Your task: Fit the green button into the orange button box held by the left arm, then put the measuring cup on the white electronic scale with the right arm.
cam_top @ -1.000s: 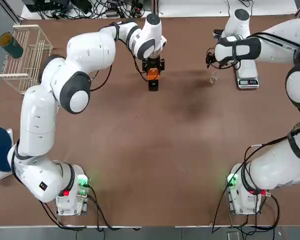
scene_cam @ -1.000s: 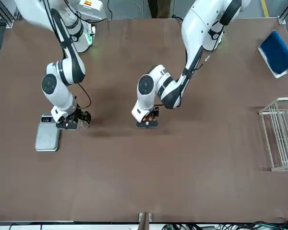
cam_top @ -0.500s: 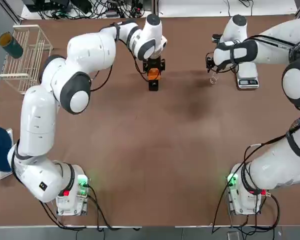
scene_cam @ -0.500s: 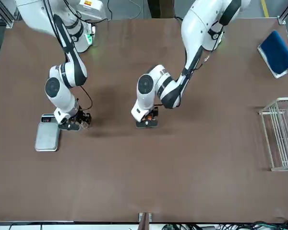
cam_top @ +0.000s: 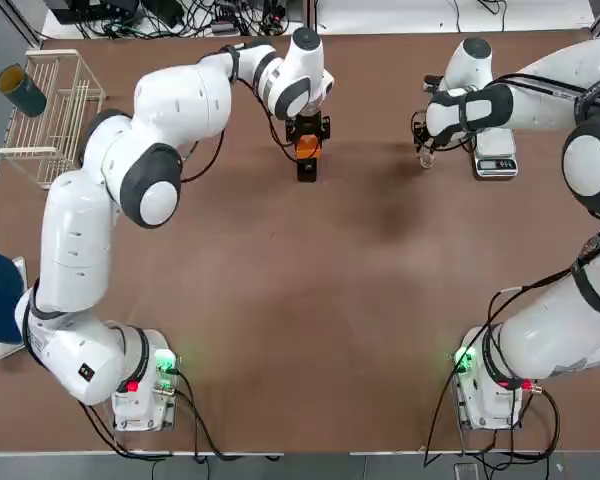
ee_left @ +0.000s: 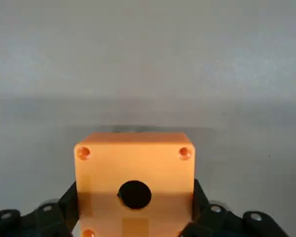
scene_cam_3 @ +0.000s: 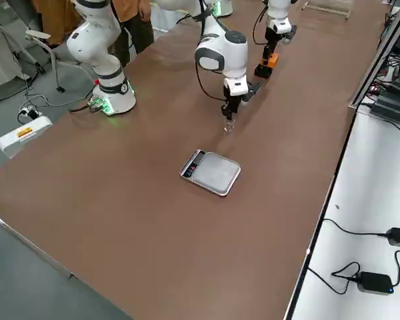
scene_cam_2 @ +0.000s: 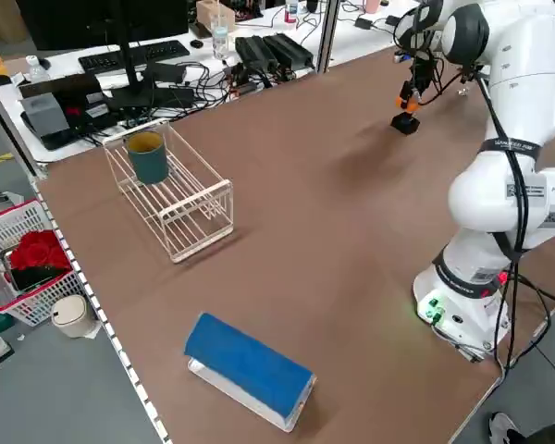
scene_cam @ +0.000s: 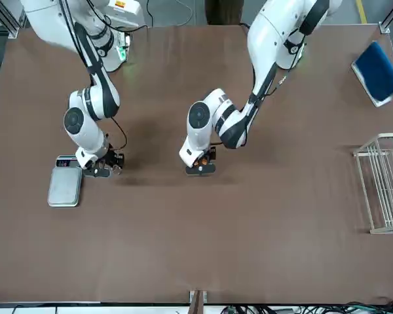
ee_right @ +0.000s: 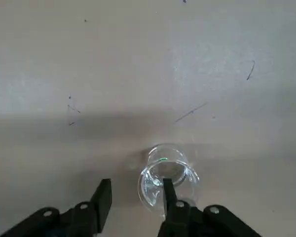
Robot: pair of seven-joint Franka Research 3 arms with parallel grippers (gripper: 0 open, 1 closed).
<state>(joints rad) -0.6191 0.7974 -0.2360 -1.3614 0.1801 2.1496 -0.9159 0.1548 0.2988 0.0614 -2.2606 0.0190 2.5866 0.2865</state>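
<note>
The brown table (cam_top: 330, 300) holds the white electronic scale (scene_cam_3: 213, 172) near its far right side, plate bare. At the far centre the left gripper (cam_top: 307, 135) is clamped on the orange button box (ee_left: 134, 177), whose round hole looks dark and unfilled. The right gripper (ee_right: 135, 202) is low beside the scale, its 2 fingers (ee_right: 168, 195) part-way closed, 1 seemingly inside the rim of the measuring cup (ee_right: 165, 180), which stands on the table just beside the scale; whether it grips yet I cannot tell

Even, bright overhead light — soft shadows under both arms — wrist views washed grey.
</note>
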